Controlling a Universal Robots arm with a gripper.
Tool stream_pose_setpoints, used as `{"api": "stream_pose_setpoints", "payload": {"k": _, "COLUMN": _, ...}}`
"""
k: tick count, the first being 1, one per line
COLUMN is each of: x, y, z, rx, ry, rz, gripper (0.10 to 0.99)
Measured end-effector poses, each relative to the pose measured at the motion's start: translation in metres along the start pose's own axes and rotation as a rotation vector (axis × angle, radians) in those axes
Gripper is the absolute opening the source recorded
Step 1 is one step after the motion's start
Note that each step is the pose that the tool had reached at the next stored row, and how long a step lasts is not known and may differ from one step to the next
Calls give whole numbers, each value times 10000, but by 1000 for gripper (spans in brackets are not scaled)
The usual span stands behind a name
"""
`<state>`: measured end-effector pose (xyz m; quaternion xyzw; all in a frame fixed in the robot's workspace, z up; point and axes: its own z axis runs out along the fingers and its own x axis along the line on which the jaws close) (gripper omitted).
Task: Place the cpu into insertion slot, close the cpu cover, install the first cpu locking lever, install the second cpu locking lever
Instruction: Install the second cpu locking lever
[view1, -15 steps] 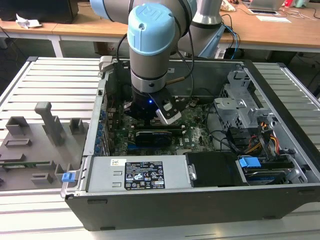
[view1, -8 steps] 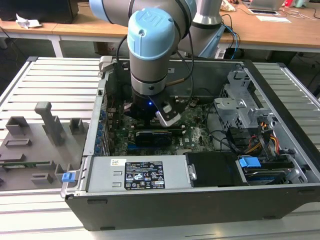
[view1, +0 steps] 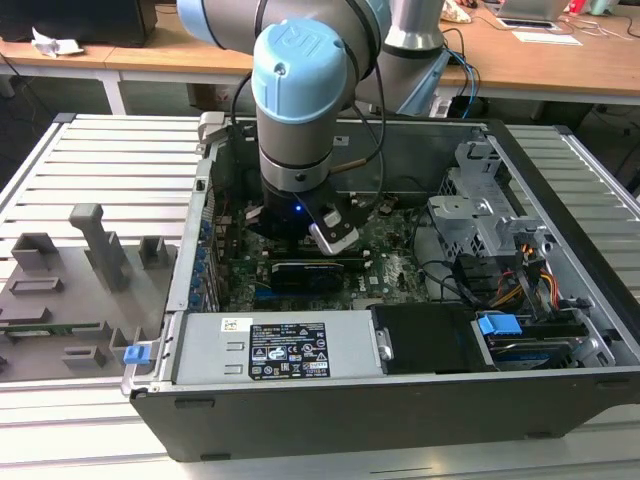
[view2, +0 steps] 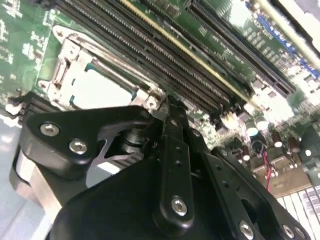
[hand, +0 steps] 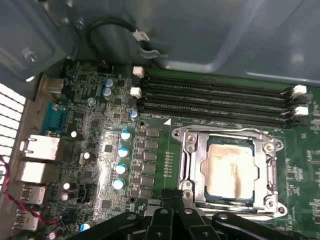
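**Legible markings: check from remote station**

I can read no text. The power supply label (view1: 287, 351) carries white print and symbols on black, too small for me to make out. A small white sticker (view1: 235, 323) sits just beside it, also unreadable. Printing on the green board (hand: 100, 145) is illegible in both wrist views.

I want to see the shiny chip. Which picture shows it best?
The first wrist view: the chip lies whole in its socket, framed by the metal cover. The second wrist view shows it partly behind the pincer. In the exterior view the arm blocks it.
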<state>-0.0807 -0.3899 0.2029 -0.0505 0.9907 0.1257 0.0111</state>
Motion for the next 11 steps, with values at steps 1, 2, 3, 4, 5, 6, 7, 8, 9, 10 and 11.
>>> {"api": "stream_pose_setpoints", "payload": {"k": 1, "x": -1, "y": 9, "z": -39, "rx": 2, "ry": 1, "rz": 1, "gripper": 106}}
{"api": "stream_pose_setpoints", "payload": {"k": 2, "x": -2, "y": 13, "z": -52, "rx": 2, "ry": 1, "rz": 1, "gripper": 106}}
{"api": "stream_pose_setpoints", "payload": {"k": 3, "x": -2, "y": 18, "z": -71, "rx": 2, "ry": 1, "rz": 1, "gripper": 106}}
{"api": "stream_pose_setpoints", "payload": {"k": 4, "x": -3, "y": 23, "z": -92, "rx": 4, "ry": 2, "rz": 1, "gripper": 106}}
{"api": "stream_pose_setpoints", "payload": {"k": 5, "x": -3, "y": 26, "z": -105, "rx": 3, "ry": 1, "rz": 1, "gripper": 106}}
{"api": "stream_pose_setpoints", "payload": {"k": 6, "x": -4, "y": 32, "z": -126, "rx": 3, "ry": 1, "rz": 1, "gripper": 106}}
{"api": "stream_pose_setpoints", "payload": {"k": 7, "x": -5, "y": 36, "z": -144, "rx": 3, "ry": 1, "rz": 1, "gripper": 106}}
{"api": "stream_pose_setpoints", "payload": {"k": 8, "x": -5, "y": 38, "z": -151, "rx": 3, "ry": 1, "rz": 0, "gripper": 106}}
{"api": "stream_pose_setpoints", "payload": {"k": 9, "x": -5, "y": 39, "z": -156, "rx": 2, "ry": 1, "rz": 1, "gripper": 106}}
{"api": "stream_pose_setpoints", "payload": {"k": 10, "x": -6, "y": 40, "z": -158, "rx": 0, "ry": 0, "rz": 0, "gripper": 106}}
{"api": "stream_pose_setpoints", "payload": {"k": 11, "x": -5, "y": 40, "z": -158, "rx": 1, "ry": 0, "rz": -1, "gripper": 106}}
